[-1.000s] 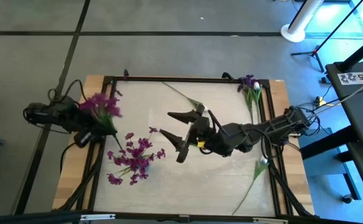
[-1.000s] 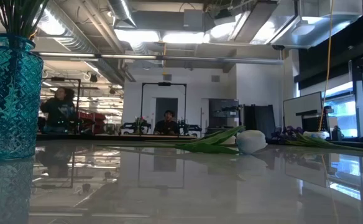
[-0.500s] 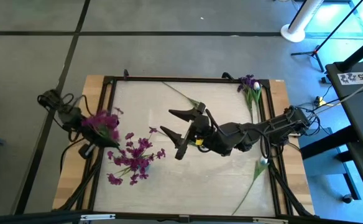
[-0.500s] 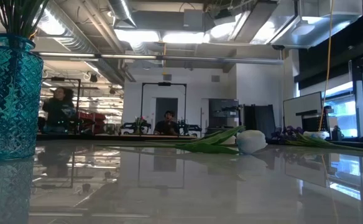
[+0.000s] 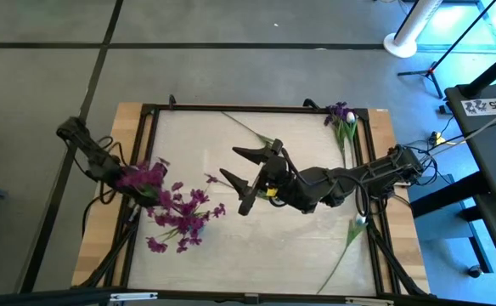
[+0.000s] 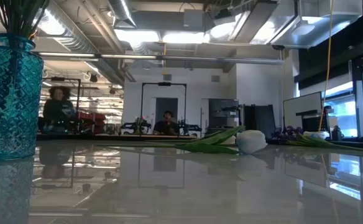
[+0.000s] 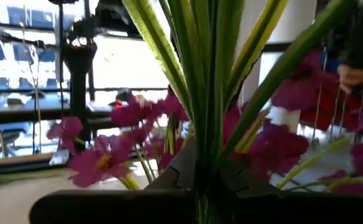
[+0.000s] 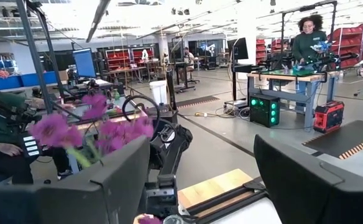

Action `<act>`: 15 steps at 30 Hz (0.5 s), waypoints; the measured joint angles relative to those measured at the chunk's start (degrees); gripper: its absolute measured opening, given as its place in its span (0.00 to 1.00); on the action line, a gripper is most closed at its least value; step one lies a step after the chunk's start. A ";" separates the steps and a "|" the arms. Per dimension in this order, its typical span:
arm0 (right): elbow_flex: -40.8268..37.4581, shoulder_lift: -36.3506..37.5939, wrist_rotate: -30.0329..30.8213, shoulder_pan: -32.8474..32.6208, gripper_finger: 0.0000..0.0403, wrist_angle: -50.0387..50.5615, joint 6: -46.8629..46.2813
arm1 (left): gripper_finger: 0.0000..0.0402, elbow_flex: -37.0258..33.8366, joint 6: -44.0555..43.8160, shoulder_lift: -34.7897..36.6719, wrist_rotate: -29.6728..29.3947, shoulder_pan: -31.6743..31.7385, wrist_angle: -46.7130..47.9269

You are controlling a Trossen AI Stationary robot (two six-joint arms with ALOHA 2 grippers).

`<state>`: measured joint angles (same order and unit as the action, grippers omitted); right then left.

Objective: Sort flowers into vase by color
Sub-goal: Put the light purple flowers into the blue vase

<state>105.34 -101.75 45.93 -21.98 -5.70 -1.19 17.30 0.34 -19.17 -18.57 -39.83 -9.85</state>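
High view: 2 claws, left claw (image 5: 143, 181) gripping 1 purple bunch (image 5: 143, 176).

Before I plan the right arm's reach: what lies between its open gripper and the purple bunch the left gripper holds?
In the high view, purple flowers lie between the right gripper and the held purple bunch.

1. We see magenta-purple blooms (image 5: 178, 218) standing in the vase on the pale, glossy table (image 5: 307, 246), which has a light wood border.
2. We note a held bunch (image 5: 143, 177) of the same magenta, with green stems (image 7: 200, 93).
3. We make out a vase (image 6: 9, 96) of teal-blue glass, cut in a diamond pattern.
4. We find a white bud (image 5: 359, 223) on a thin green stem.
5. We see both arms dark, nearly black; the right gripper (image 5: 236, 179) carries a small yellow mark.
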 joint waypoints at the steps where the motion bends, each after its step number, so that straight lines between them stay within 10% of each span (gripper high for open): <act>1: 0.00 0.00 -0.01 0.28 0.72 0.03 0.00 | 0.02 0.00 -0.18 -0.93 -0.01 0.00 -0.04; 15: -0.01 -0.11 -0.46 1.87 0.72 0.89 -0.04 | 0.02 0.00 -2.20 -9.92 -0.56 0.00 -1.40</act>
<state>105.33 -101.86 45.47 -20.11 -4.81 -1.23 17.30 -1.86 -29.09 -19.13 -39.83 -11.25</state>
